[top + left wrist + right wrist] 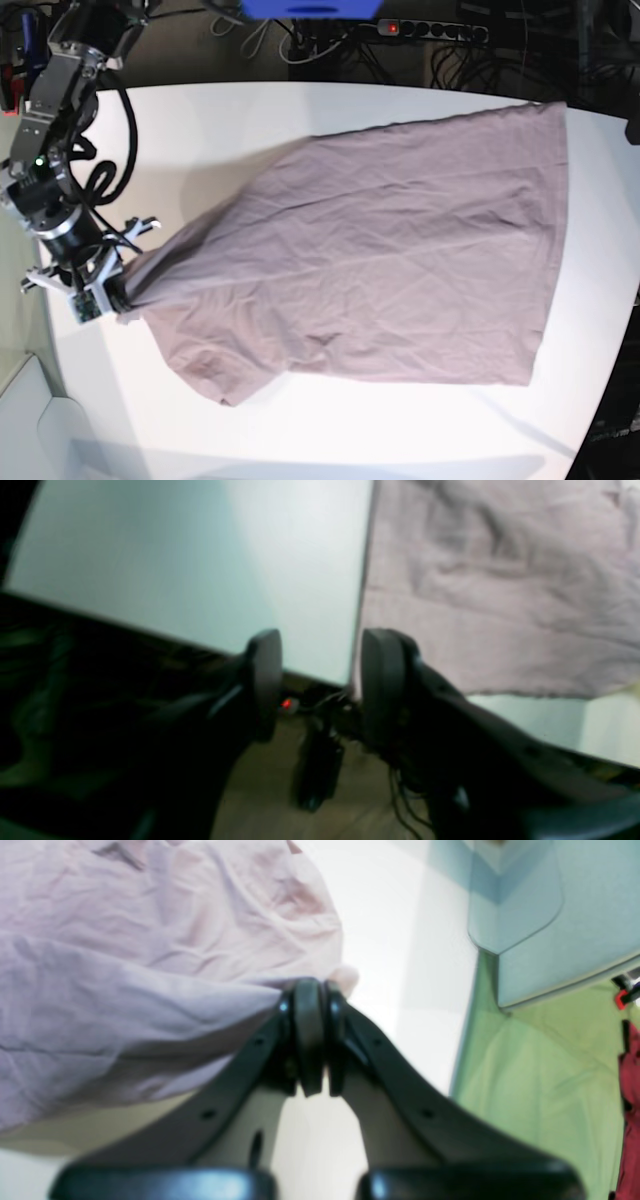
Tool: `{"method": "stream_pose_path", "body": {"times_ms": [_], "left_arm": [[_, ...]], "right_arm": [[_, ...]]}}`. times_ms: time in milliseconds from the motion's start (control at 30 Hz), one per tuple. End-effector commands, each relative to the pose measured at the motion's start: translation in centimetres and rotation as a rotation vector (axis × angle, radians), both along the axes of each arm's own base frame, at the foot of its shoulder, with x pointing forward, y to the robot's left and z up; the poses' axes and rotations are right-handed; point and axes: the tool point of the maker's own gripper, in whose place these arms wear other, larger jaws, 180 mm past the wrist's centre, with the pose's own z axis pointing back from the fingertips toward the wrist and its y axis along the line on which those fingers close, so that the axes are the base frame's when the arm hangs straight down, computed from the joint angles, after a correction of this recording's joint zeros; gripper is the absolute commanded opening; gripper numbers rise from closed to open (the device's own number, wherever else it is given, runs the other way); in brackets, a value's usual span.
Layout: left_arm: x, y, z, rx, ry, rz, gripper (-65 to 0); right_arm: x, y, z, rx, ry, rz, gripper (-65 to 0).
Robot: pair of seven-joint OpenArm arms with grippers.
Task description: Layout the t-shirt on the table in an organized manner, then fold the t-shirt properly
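The mauve-brown t-shirt (400, 260) lies spread and wrinkled across the white table (250, 130), its hem along the right side in the base view. My right gripper (118, 290) is at the table's left side, shut on a bunched part of the t-shirt (150, 965), and cloth shows past the closed right gripper (317, 990). In the left wrist view my left gripper (320, 645) is open with nothing between its fingers. It hovers by the table (200, 570) edge, just right of a corner of the t-shirt (500, 605) in the base view.
A power strip (430, 30) with a red light and cables lie beyond the table's far edge. A pale blue box (550, 915) and green floor covering (540, 1080) sit beside the table on the right arm's side. Brown floor with a black object (317, 775) shows below the left gripper.
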Motion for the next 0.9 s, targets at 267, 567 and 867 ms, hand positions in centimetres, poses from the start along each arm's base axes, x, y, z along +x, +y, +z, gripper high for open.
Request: {"method": "stream_pose_path", "body": {"times_ms": [267,567,867], "left_arm": [[9.0,2.2,9.9,0.015,-0.449,0.078,-38.8],[22.2,-10.7,6.3,-0.141,-0.429,-0.113,-38.8],[28.3,-19.7,1.7,-0.041,-0.364,-0.287,-38.9]], "right_arm": [[-1.6,1.5,-1.6,0.022,0.031,0.044,-65.0],[-4.7,2.8,-5.2,0.049,0.143,0.062,-65.0],[-5.4,2.6,-5.8,0.046,0.164,0.057,-65.0]]}}
